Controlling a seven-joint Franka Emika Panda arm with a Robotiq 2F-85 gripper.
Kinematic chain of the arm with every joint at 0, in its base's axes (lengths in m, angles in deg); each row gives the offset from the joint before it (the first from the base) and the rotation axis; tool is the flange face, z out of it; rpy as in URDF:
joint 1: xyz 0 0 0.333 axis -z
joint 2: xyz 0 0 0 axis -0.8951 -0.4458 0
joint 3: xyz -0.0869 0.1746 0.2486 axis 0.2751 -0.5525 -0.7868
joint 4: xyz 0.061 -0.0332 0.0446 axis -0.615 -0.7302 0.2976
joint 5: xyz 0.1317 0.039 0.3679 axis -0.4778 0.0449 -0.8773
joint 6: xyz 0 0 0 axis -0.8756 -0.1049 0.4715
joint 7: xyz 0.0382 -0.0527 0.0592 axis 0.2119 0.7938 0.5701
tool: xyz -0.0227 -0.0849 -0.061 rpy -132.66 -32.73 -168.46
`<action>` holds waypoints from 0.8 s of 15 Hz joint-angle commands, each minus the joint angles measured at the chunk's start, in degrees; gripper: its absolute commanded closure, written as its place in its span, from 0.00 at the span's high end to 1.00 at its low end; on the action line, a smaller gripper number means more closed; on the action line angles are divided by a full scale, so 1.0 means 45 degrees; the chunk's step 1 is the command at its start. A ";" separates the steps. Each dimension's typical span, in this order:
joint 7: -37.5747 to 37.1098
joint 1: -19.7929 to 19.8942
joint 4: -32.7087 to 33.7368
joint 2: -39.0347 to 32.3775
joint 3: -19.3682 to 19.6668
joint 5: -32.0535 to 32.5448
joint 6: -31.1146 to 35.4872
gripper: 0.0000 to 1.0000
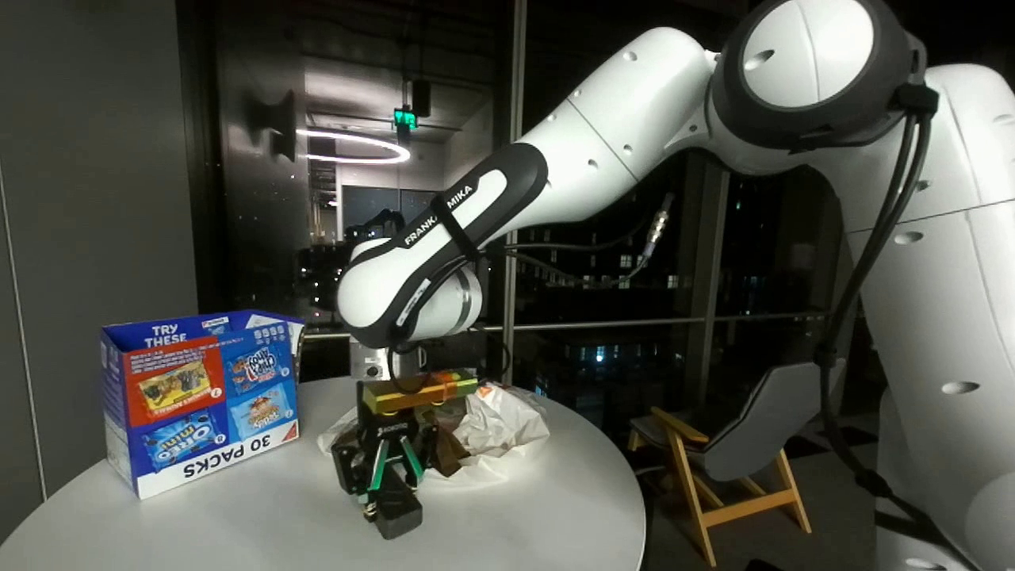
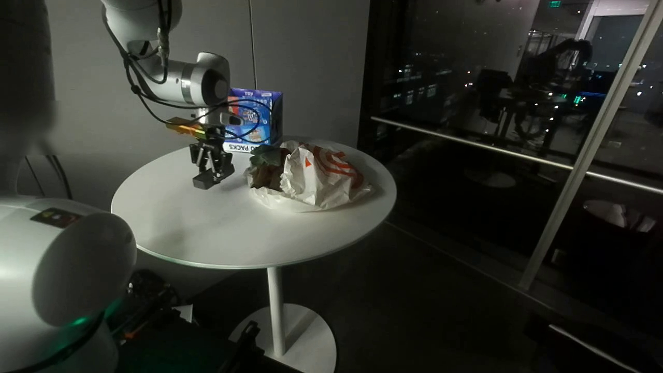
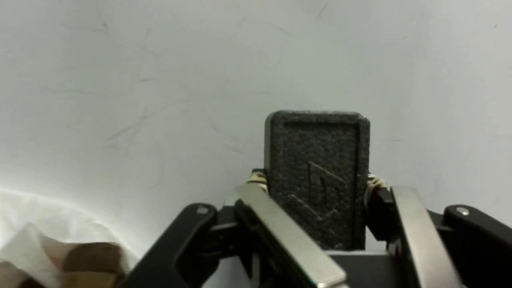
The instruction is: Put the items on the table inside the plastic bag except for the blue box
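My gripper (image 3: 316, 186) is shut on a black rectangular block (image 3: 318, 150), with a fingertip against each side. The block also shows below the gripper (image 1: 384, 501) in an exterior view (image 1: 399, 515) and in an exterior view (image 2: 203, 180). I cannot tell whether it touches the table. The white plastic bag (image 2: 326, 178) with red print lies beside the gripper, its crumpled mouth facing it. Brown things (image 3: 92, 260) and a dark green thing (image 2: 267, 155) show at the mouth; the bag's inside is mostly hidden. The blue box (image 1: 214, 396) of snack packs stands upright, apart from the gripper.
Everything is on a round white table (image 2: 207, 233) with a single post. A grey wall (image 2: 311, 67) is behind the box and dark windows are beyond the table. A wooden-framed chair (image 1: 729, 444) stands on the floor beyond.
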 commanded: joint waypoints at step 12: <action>-0.1888 0.1230 -0.2466 0.2466 0.0169 -0.3046 0.0422 0.33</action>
